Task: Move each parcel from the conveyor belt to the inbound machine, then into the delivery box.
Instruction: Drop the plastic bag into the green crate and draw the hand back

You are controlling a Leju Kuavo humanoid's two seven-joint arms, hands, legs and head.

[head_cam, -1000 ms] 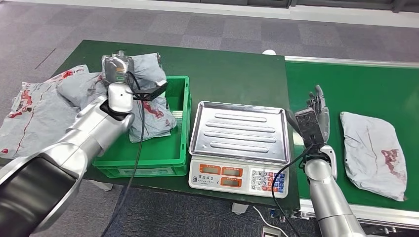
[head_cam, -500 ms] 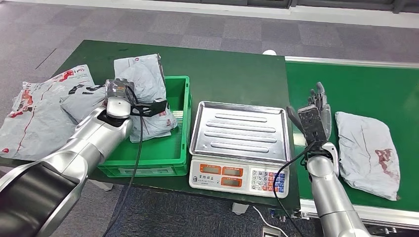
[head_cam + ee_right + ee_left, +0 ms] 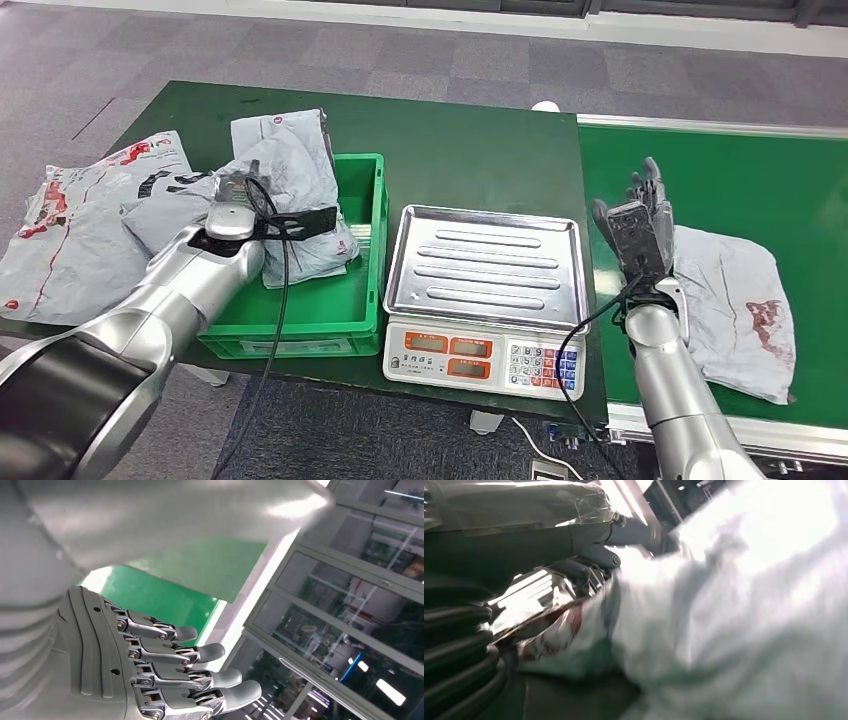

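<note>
A grey parcel with red marks (image 3: pixel 742 300) lies on the green conveyor belt (image 3: pixel 740 170). My right hand (image 3: pixel 643 222) stands upright at the parcel's left edge, fingers straight and apart, holding nothing; the right wrist view shows its fingers (image 3: pixel 175 672) clear of any parcel. The inbound machine is a scale with a bare steel tray (image 3: pixel 485 262). My left hand (image 3: pixel 235 192) hovers over the green delivery box (image 3: pixel 362 290), beside a grey parcel (image 3: pixel 290 165) that leans in it. Its fingers (image 3: pixel 594 555) lie stretched out along that parcel (image 3: pixel 734 620) without gripping it.
Several more grey parcels (image 3: pixel 80 230) are heaped on the dark green table (image 3: pixel 450 140) left of the box. The scale's keypad and displays (image 3: pixel 480 358) face me at the table's front edge. A black cable (image 3: pixel 280 290) hangs from my left wrist.
The belt parcel has come left, up against my right hand, which rose a little. My left hand has moved down beside the parcels, leaving the parcel leaning in the box.
</note>
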